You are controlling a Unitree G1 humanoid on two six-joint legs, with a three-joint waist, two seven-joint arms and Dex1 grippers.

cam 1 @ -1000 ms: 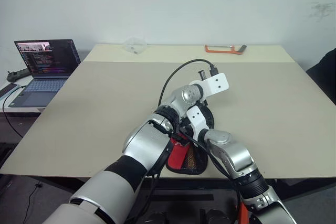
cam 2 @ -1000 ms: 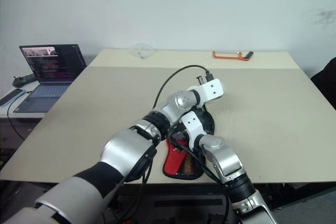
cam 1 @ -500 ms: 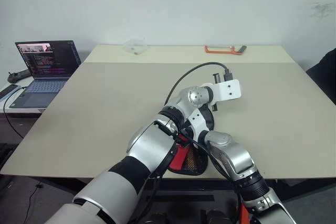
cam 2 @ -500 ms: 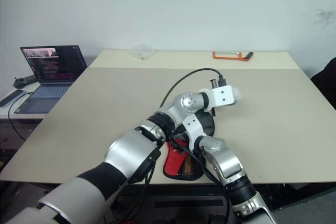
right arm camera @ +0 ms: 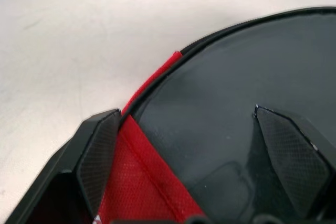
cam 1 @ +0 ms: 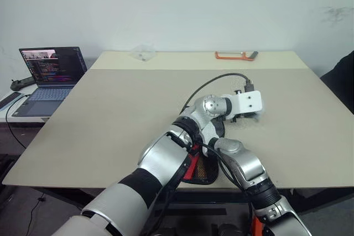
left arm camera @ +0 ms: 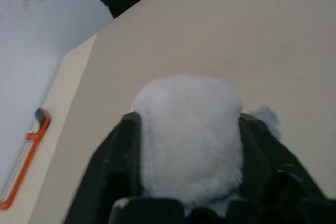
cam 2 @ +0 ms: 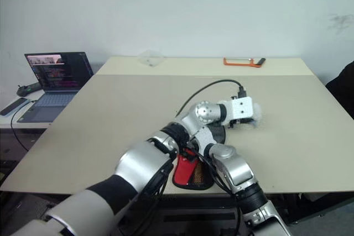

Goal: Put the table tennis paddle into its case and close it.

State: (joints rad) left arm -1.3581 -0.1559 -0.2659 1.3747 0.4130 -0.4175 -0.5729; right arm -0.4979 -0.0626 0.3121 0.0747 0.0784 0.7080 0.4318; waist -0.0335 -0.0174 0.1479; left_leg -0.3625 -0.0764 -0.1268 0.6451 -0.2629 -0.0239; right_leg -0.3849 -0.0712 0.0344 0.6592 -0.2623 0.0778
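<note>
Before zipping, drop fuzzy grey-white round pouch [left arm camera: 186,145] clear on beige desk [cam 1: 110,109]. Left hand [left arm camera: 189,120] round it, gripping it. Right hand [right arm camera: 189,121] wide open, empty, over black-and-red mesh fabric case [cam 2: 191,175] at near edge; black-rubber paddle [right arm camera: 236,66] prob inside.

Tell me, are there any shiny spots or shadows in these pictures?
Left eye view: soft, even light on the beige table, and the open laptop's screen glows brightest. Left wrist view: the fluffy grey-white round pouch darkens toward its lower edge. Right wrist view: the black fabric case with red mesh carries a faint pale sheen.
</note>
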